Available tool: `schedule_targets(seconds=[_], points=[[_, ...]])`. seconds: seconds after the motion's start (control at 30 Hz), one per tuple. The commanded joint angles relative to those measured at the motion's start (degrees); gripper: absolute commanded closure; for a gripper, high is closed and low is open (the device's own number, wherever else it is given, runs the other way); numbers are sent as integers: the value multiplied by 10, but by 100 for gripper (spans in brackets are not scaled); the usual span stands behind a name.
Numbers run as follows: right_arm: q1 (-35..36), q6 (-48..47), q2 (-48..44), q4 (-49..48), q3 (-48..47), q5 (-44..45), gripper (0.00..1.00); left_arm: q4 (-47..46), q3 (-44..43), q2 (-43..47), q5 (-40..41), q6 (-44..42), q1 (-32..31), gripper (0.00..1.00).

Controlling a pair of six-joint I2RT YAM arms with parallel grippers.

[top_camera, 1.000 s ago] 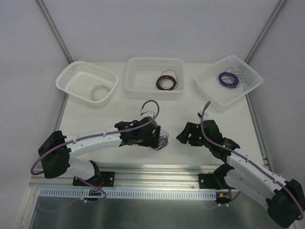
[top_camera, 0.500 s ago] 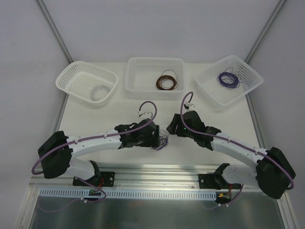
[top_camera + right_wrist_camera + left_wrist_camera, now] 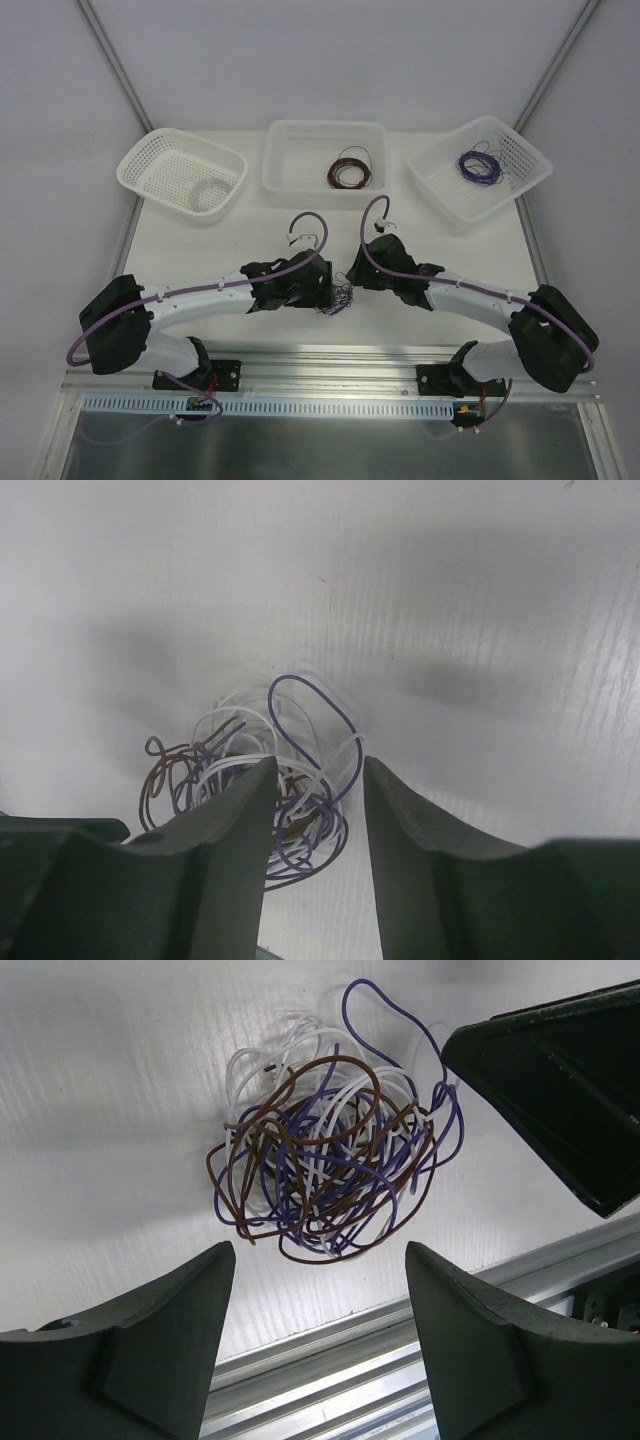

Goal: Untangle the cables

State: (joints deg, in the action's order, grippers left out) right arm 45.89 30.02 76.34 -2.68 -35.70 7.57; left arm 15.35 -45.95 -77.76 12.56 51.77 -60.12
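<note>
The cables [image 3: 341, 297] are a small clump of purple, brown and whitish strands lying on the white table near its front edge. They show clearly in the left wrist view [image 3: 325, 1175] and in the right wrist view [image 3: 300, 780]. My left gripper [image 3: 325, 290] is open and hovers just left of the clump, with the clump beyond its fingertips [image 3: 215, 1265]. My right gripper [image 3: 356, 276] is open and sits just right of the clump, its jaws straddling the clump's near loops without pinching them [image 3: 318, 762]. One right finger shows in the left wrist view [image 3: 560, 1080].
Three white baskets stand at the back: the left one [image 3: 150, 160] holds a white coil [image 3: 208, 190], the middle one [image 3: 285, 150] a brown coil [image 3: 350, 170], the right one [image 3: 440, 185] a purple coil [image 3: 480, 165]. A metal rail [image 3: 330, 360] runs along the table's front edge.
My right arm has swung left and forward from the right side, bringing its gripper up to the clump. My left arm and the clump have hardly moved.
</note>
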Motion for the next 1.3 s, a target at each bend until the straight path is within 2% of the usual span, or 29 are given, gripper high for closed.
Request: schedule_targets(seconds=[0.0,0.13,0.27,0.47,0.57,0.67,0.77,0.8,0.9,1.13,1.27], points=[[4,14,0,-36,12,10,58,-8,-6,10,18,8,11,30],[5,16,-2,-43,26,15,75,-8,-19,7,6,8,36,30],[7,14,-7,-44,31,15,87,-7,-33,-11,1,-3,54,31],[10,10,-11,-44,33,21,99,-6,-77,-61,-6,-13,57,34],[10,11,-15,-44,36,22,99,-2,-97,-85,4,-14,57,36],[10,9,-22,-44,39,22,99,8,-112,-105,27,-12,57,44],[11,7,-32,-44,43,24,99,18,-122,-121,53,-16,57,63],[11,6,-34,-43,45,24,99,20,-127,-122,59,-18,57,77],[11,5,-46,-36,51,31,99,35,-128,-121,84,-19,58,100],[6,-28,-101,24,56,74,99,77,-95,-52,133,-37,80,100],[-8,-41,-140,65,56,93,99,100,-74,28,141,-54,112,100]])
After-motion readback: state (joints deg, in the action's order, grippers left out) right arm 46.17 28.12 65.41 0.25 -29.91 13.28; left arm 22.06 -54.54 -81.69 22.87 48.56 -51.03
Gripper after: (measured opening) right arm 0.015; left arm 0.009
